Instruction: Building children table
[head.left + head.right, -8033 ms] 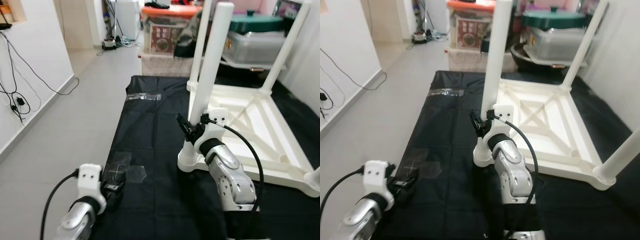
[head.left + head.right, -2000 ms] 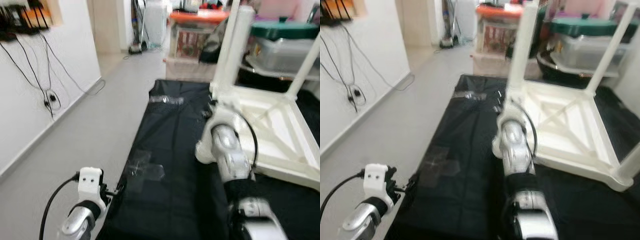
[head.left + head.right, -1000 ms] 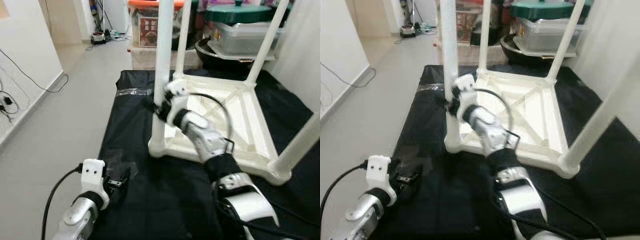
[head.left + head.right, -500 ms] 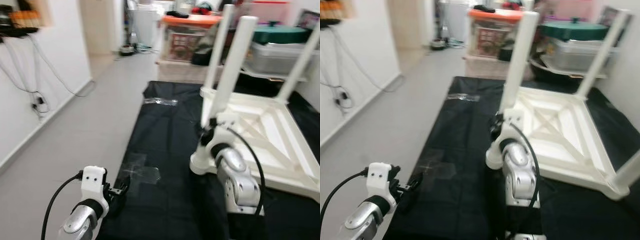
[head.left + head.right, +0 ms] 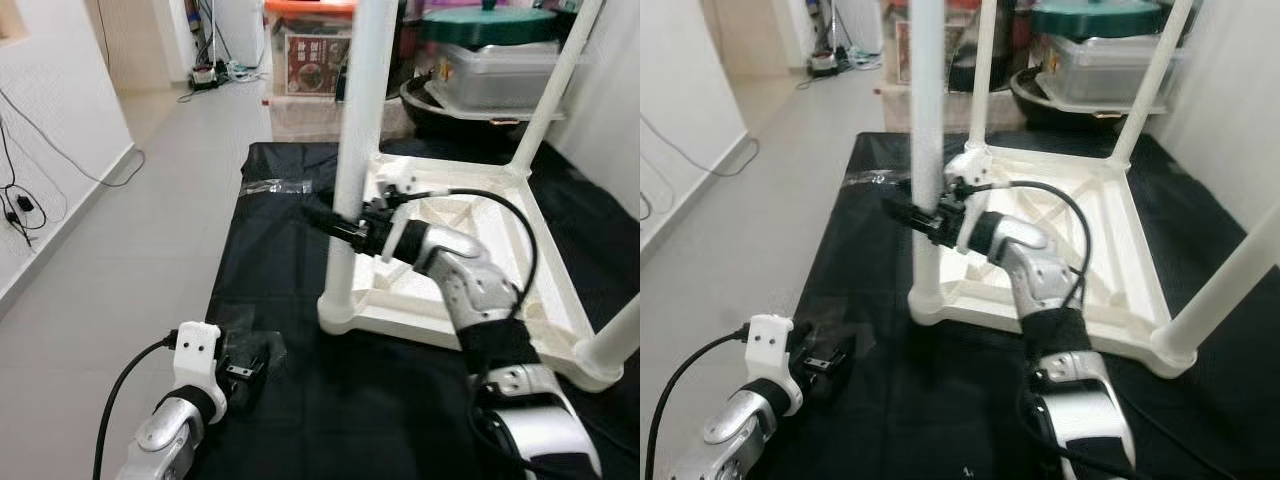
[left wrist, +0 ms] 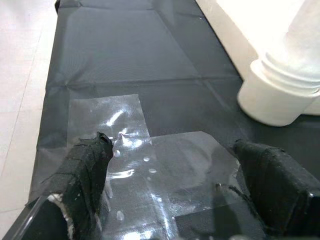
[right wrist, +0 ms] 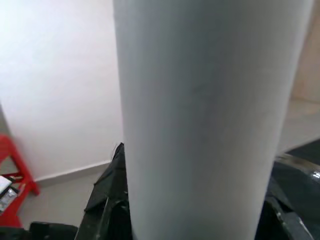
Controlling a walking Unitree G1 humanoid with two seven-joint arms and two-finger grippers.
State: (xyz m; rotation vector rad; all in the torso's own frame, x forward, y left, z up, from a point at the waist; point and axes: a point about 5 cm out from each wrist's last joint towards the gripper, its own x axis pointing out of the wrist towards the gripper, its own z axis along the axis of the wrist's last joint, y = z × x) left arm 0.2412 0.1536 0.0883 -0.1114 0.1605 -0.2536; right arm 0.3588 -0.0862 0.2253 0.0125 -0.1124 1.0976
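A white children's table [image 5: 423, 314] lies upside down on a black mat [image 5: 288, 232], its legs pointing up. My right gripper [image 5: 343, 227] is open around the near-left table leg [image 5: 361, 120], about a third of the way up, with its black fingers [image 5: 908, 214] poking out past the leg towards the left. In the right wrist view that leg [image 7: 210, 115] stands between the two fingers. My left gripper [image 5: 241, 374] hovers low over the mat's near-left corner, open. Its fingers [image 6: 87, 167] are spread wide over a patch of clear tape [image 6: 150, 160], holding nothing.
Another strip of clear tape [image 5: 275, 186] lies at the mat's far left edge. Storage boxes [image 5: 312, 62] and a grey bin with a green lid [image 5: 492, 62] stand behind the table. Light floor [image 5: 130, 250] runs along the left to a white wall with cables [image 5: 18, 205].
The head view has swung about between frames. My right gripper stays at the near-left leg throughout, and the left gripper stays low over the taped corner of the mat.
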